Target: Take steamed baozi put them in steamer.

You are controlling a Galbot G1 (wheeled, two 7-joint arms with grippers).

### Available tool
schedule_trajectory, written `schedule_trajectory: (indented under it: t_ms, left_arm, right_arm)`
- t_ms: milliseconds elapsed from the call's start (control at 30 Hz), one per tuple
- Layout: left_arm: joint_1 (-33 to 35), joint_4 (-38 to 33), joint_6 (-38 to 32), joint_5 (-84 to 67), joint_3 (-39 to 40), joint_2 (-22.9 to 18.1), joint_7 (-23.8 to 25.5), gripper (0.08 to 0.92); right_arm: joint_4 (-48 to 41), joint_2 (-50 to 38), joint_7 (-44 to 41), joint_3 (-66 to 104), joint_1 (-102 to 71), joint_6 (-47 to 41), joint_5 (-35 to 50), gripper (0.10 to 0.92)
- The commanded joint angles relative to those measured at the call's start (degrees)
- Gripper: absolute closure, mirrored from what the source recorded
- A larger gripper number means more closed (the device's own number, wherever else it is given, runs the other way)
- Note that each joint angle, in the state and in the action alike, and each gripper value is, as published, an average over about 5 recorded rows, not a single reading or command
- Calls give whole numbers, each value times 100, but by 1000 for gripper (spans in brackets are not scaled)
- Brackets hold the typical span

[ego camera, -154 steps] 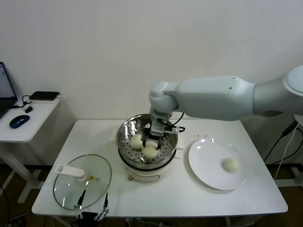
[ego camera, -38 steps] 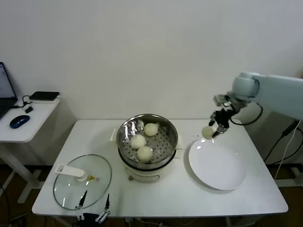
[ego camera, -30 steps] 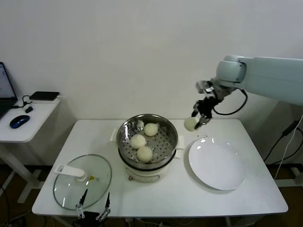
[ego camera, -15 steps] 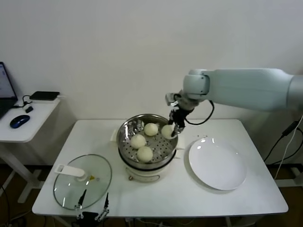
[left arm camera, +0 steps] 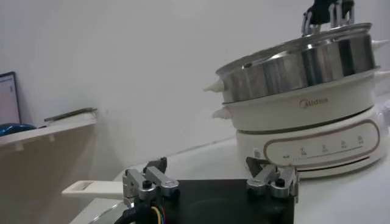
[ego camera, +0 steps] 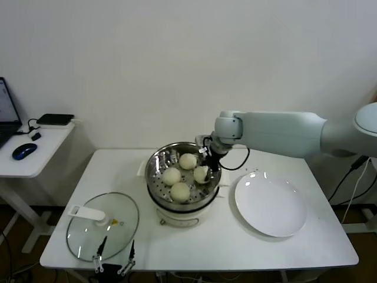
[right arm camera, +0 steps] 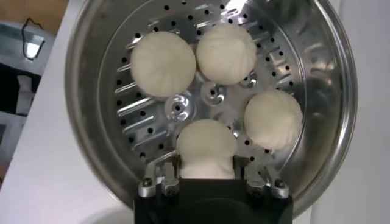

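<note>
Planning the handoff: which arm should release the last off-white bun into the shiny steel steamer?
Right. The right gripper already holds the fourth off-white bun over the steel steamer's perforated floor, beside three others. The left gripper sits open low by the glass lid, outside the pot.

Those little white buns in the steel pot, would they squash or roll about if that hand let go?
Probably soft: the bun looks smooth and doughy between the right hand's fingers, so a hard squeeze might dent it. Being domed, it could roll a little on the steamer's perforated floor, though the three neighbouring buns and the wall would likely stop it.
</note>
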Motion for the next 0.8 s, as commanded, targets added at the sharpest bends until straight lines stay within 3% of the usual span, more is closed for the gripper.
schedule_trajectory:
  t_ms: [33, 200, 367, 600, 800]
  left_arm:
    - [30, -35, -4, 12, -5, -218, -3, 177]
    - [57, -85, 6, 10, -24, -214, -2, 177]
    - [83, -128, 2, 9, -17, -211, -1, 177]
    - [66, -124, 2, 15, 8, -223, -7, 177]
    - [55, -123, 23, 58, 24, -232, -4, 177]
  right_arm:
    - [-119, 20, 76, 134, -72, -4, 208, 397]
    - [264, -312, -204, -383, 788, 148, 849, 257]
    - [508, -1008, -153, -390, 1269, 330, 1104, 205]
    - [966, -2689, 2054, 1534, -264, 750, 1272, 202]
    - [1788, -3823, 2922, 3870, -2599, 971, 1130, 203]
